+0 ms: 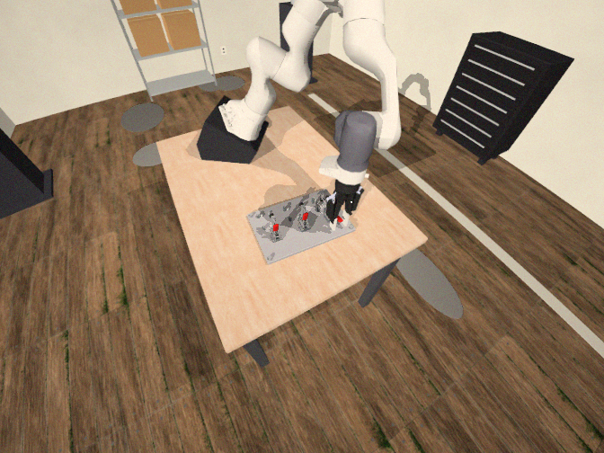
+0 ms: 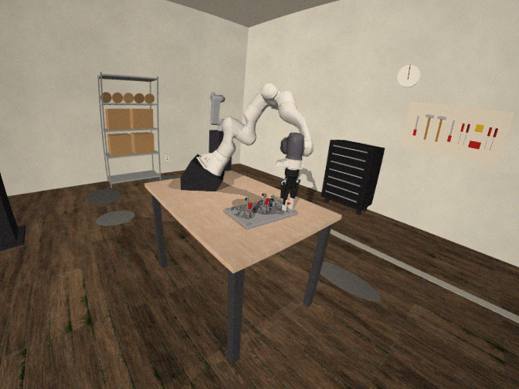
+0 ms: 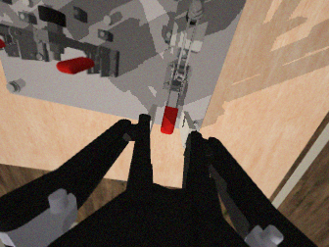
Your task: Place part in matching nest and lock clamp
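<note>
Claw (image 1: 340,223) (image 2: 287,205) (image 3: 168,116) partly open, nothing gripped, red handle (image 1: 340,219) (image 2: 288,203) (image 3: 169,119) straddled; fingers best withdrawn straight, handle left unbrushed; part perhaps the pale block (image 3: 194,45) at wrist-view 12 o'clock, unconfirmed; seating and lock cannot be made out

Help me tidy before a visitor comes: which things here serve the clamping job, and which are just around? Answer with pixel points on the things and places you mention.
Job:
- fixture plate (image 1: 312,241) (image 2: 268,220) (image 3: 108,93)
- red clamp handles (image 1: 305,216) (image 2: 266,201) (image 3: 74,65)
- robot arm (image 1: 363,39) (image 2: 293,113) and its jaws
- the part, which I can't make out

Just around:
- black drawer cabinet (image 1: 487,97) (image 2: 351,174)
- shelf unit (image 1: 180,84) (image 2: 127,77)
- wall clock (image 2: 413,77)
- hammers (image 2: 427,127)
</note>
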Robot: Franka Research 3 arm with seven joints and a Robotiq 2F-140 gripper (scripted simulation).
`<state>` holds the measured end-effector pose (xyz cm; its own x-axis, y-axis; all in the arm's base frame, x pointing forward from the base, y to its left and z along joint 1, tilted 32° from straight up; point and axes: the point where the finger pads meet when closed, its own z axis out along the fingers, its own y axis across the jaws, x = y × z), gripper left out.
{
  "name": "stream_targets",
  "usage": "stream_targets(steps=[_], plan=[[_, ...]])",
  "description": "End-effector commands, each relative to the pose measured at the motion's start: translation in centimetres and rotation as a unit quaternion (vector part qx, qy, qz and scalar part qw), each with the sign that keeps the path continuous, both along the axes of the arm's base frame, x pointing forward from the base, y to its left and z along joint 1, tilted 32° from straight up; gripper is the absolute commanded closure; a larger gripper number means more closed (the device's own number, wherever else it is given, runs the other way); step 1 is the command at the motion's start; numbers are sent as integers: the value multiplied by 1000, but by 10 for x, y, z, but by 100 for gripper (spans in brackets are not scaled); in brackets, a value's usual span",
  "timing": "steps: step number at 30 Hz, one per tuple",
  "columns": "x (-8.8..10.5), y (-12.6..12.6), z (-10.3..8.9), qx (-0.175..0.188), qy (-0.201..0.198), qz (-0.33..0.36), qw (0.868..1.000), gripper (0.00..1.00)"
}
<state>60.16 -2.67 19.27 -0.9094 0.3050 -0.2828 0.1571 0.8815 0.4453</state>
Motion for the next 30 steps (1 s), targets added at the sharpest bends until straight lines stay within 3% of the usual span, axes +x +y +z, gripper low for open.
stream_targets(steps=[1, 17, 30], plan=[[1, 1, -1, 0, 1, 0, 1000, 72], [0, 1, 2, 0, 1, 0, 1000, 72], [-14, -13, 33, 0, 1, 0, 1000, 72]])
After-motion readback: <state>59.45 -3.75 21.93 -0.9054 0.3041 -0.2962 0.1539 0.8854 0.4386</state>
